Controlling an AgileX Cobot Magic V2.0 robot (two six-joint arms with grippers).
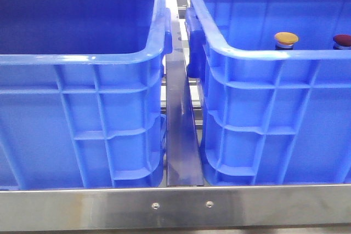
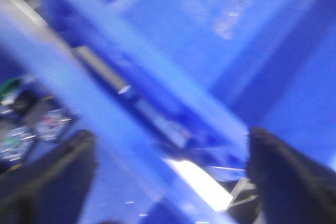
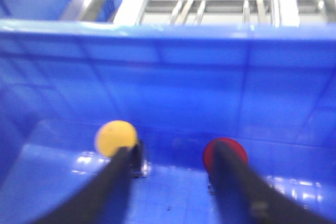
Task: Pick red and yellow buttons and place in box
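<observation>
Blue crates side by side, both buttons in the right-hand crate.
Right gripper hangs open and empty inside it, the yellow button by one fingertip, the red button behind the other. Left gripper gapes wide over crate rims, holding nothing. No legible writing.

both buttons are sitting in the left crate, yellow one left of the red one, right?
Not quite. The yellow button and the red button sit in the right crate, not the left crate. The front view shows this. Yellow is indeed left of red.
</observation>
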